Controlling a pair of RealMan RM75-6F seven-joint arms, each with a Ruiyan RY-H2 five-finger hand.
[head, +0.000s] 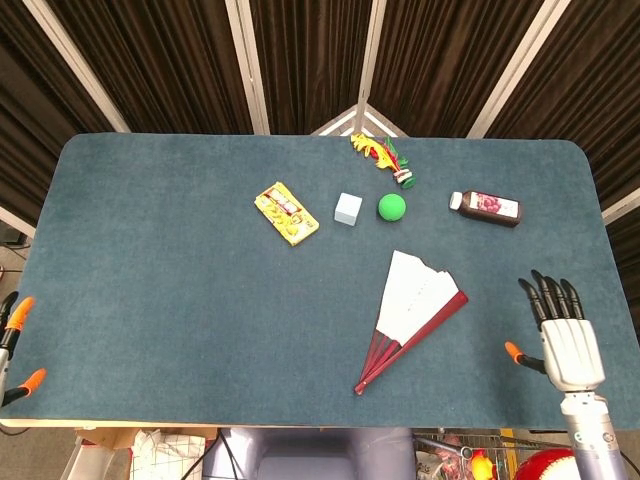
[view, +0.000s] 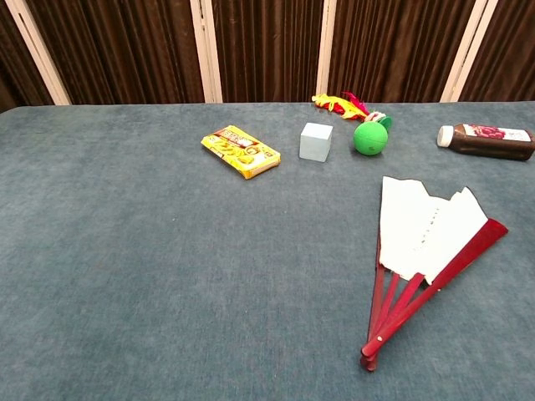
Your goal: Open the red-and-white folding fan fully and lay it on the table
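The red-and-white folding fan [head: 415, 308] lies on the table right of centre, spread only partway, with its white paper toward the back and its red ribs meeting at a pivot near the front; the chest view shows the fan [view: 428, 251] too. My right hand [head: 560, 335] hovers over the table's front right corner, to the right of the fan and apart from it, fingers spread and holding nothing. Of my left hand [head: 14, 345] only two orange tips and dark fingers show at the far left edge, so its pose is unclear. Neither hand appears in the chest view.
Along the back of the blue table [head: 150, 270] lie a yellow snack pack [head: 285, 212], a pale blue cube [head: 347, 209], a green ball [head: 392, 207], a yellow-red toy [head: 382, 155] and a dark bottle [head: 487, 208] on its side.
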